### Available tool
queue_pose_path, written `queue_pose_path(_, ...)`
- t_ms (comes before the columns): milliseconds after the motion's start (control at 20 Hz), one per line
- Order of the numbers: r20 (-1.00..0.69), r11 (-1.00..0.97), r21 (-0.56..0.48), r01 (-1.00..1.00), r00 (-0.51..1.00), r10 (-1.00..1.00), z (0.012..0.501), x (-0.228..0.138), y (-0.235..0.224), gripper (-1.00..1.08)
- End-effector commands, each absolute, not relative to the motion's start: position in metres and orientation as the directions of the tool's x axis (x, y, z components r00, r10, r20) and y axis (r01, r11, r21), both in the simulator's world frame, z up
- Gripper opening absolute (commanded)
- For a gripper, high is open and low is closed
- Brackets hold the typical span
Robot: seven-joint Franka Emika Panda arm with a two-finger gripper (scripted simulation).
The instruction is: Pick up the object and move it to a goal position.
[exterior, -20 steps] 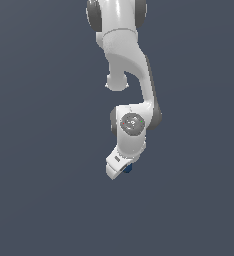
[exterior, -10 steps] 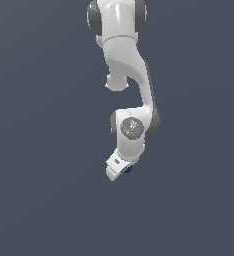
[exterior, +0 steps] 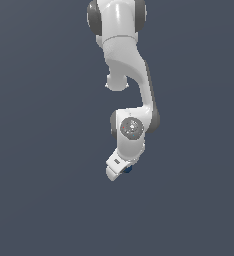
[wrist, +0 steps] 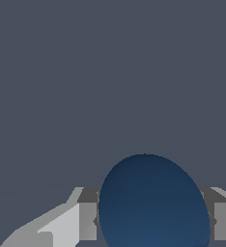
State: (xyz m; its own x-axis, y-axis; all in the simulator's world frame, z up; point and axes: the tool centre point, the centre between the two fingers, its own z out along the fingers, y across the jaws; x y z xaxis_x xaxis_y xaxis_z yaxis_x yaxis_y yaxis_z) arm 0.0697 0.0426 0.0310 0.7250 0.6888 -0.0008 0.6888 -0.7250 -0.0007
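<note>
Gripping the dark blue ball between both fingers, the gripper hides most of it; round, no long axis.

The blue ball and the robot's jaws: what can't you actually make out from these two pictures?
- Exterior view: most of the blue ball is hidden behind the white gripper; only a sliver shows.
- Exterior view: the jaws are too small and turned away to tell apart.
- Wrist view: the ball's lower part is cut off by the picture edge.
- Wrist view: the ball covers the inner faces of the fingers, so contact is not shown.
- No goal marker shows in either view.
</note>
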Motion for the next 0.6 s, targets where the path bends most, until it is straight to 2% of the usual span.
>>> queue_pose_path(0, 0.000, -0.725, 0.000, 0.689, 0.725, 0.689, 0.033, 0.070, 0.039, -1.00)
queue_pose_path(250, 0.000, -0.725, 0.000, 0.689, 0.725, 0.689, 0.045, 0.073, 0.016, -1.00)
queue_pose_path(550, 0.000, -0.725, 0.000, 0.689, 0.725, 0.689, 0.074, 0.080, -0.038, -1.00)
